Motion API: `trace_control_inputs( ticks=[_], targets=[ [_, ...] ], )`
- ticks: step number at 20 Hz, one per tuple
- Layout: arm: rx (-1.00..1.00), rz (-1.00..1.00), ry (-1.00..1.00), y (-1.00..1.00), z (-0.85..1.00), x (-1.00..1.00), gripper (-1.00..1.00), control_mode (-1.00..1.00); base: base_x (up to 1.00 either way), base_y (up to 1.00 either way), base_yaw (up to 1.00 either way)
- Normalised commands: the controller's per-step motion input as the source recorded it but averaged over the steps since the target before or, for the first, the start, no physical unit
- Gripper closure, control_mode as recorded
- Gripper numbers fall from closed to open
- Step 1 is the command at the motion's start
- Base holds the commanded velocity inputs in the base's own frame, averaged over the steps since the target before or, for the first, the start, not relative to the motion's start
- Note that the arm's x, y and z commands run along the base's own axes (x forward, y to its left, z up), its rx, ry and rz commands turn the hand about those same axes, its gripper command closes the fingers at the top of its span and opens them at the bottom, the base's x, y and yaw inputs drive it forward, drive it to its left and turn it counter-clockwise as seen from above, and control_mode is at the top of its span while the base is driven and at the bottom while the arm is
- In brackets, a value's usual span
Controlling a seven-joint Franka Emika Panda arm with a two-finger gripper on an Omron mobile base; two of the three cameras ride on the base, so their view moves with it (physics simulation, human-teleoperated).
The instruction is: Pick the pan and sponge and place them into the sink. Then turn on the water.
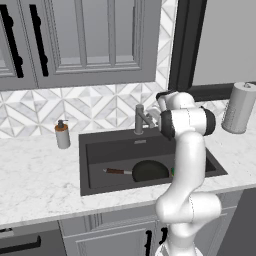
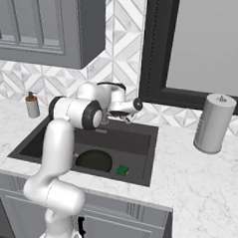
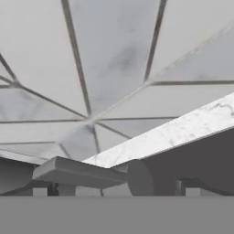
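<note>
Below the end effector [image 2: 127, 116] and to its left, the pan [image 2: 94, 160] lies in the sink [image 2: 140, 137], handle toward the left. The sponge [image 2: 122, 170] sits just beside the pan, almost under the end effector, whose jaws stand wide apart, gripping nothing, near the faucet [image 1: 141, 119].

Black pan [image 1: 150, 171] flat in sink [image 1: 100, 150]; green sponge [image 2: 122, 170] beside it.

Glossy white robot arm [image 1: 187, 165], rounded tubular segments, dark bands at joints, bulbous elbow housings
</note>
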Motion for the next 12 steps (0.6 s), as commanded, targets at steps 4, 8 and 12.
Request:
trace_control_inputs(
  ticks=[4, 8, 12],
  targets=[
    [0.0, 0.0, 0.0, 0.0, -0.18, 0.27, -1.0, -1.0, 0.0, 0.0, 0.0],
    [0.0, 0.0, 0.0, 0.0, -0.13, 0.24, -1.0, -1.0, 0.0, 0.0, 0.0],
    [0.01, 0.0, 0.0, 0.0, -0.1, 0.24, -1.0, -1.0, 0.0, 0.0, 0.0]
  ],
)
